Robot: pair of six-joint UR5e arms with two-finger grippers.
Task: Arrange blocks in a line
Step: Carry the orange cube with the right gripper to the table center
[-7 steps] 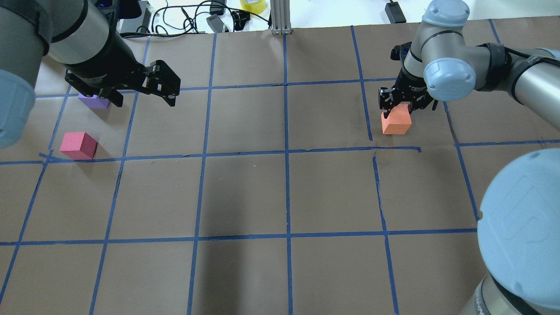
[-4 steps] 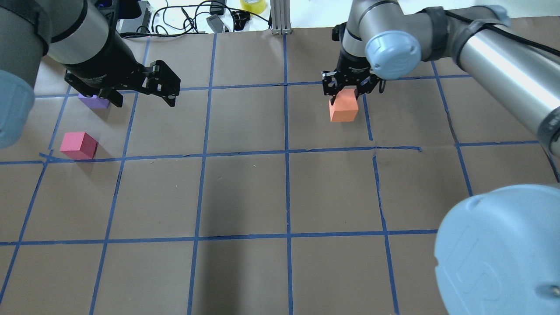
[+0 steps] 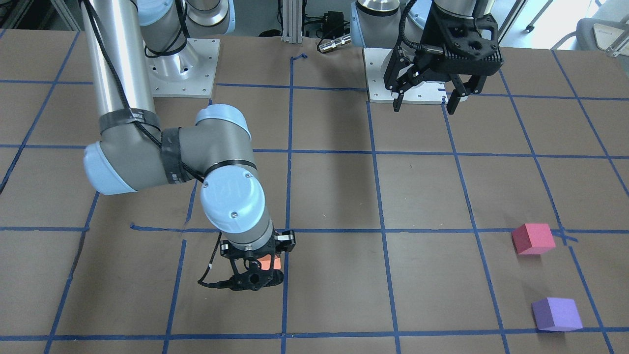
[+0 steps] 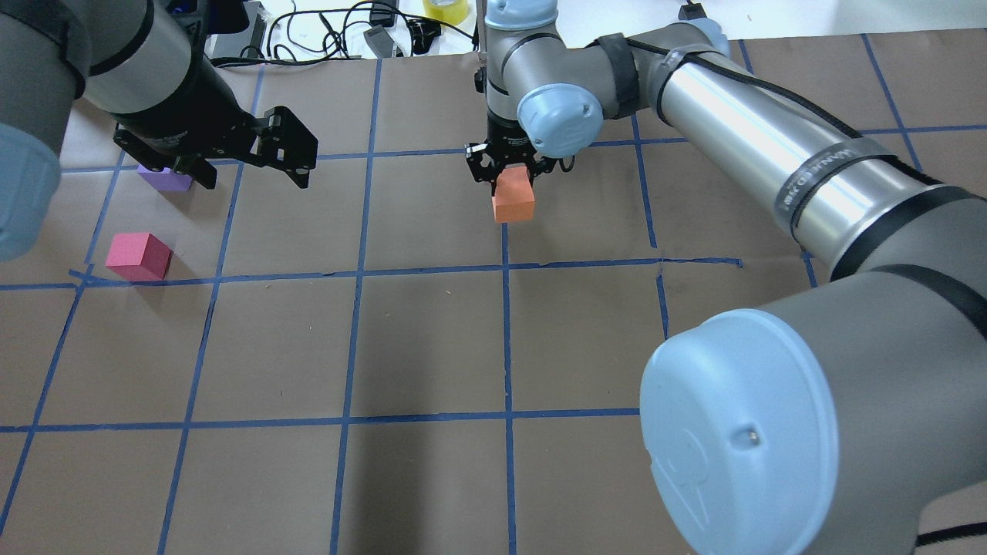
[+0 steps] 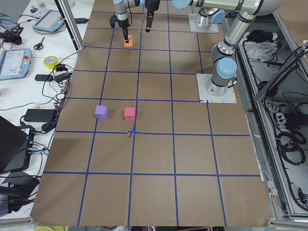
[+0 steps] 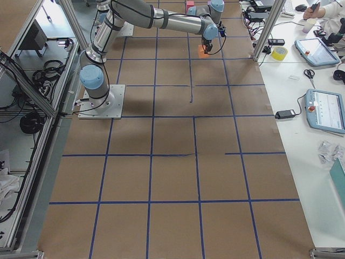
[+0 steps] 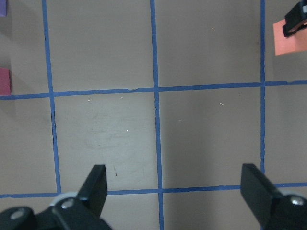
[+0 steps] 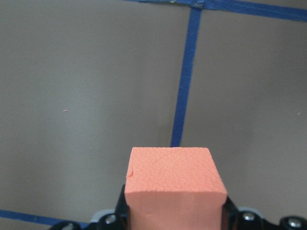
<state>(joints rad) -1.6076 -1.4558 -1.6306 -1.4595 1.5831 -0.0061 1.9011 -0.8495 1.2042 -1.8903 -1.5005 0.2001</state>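
Nearest in the overhead view, the grey right arm (image 4: pixel 740 116) fills the lower right corner with its pale blue joint cap. It reaches up to the top centre across the brown paper table top (image 4: pixel 432 347), which blue tape lines (image 4: pixel 352 339) mark into squares.

Further up, at the left edge of the frame, the small pinkish-red foam cube (image 4: pixel 139 256) sits alone on the paper, just beside a tape crossing.

Beyond it, in the upper centre, the right gripper (image 4: pixel 510 176) points down with its black fingers pressed against opposite sides of the small orange foam cube (image 4: pixel 514 199). The cube lies over the central vertical tape line, and the right wrist view shows that line running on ahead of it. Its underside is clear of the paper.

At about the same depth, the left gripper (image 3: pixel 423 107) is in the upper left of the overhead view and the upper right of the front-facing one. It hangs above the table with its fingers spread wide and only bare paper and tape in the gap.

Just behind it, the small purple foam cube (image 4: pixel 166 180) rests on the paper, partly hidden by that gripper from overhead, near the pinkish-red cube and well apart from the orange one.

Farthest, past the paper's top edge, black cables (image 4: pixel 324 31) and a yellow roll of tape (image 4: pixel 446 8) lie on a white surface.
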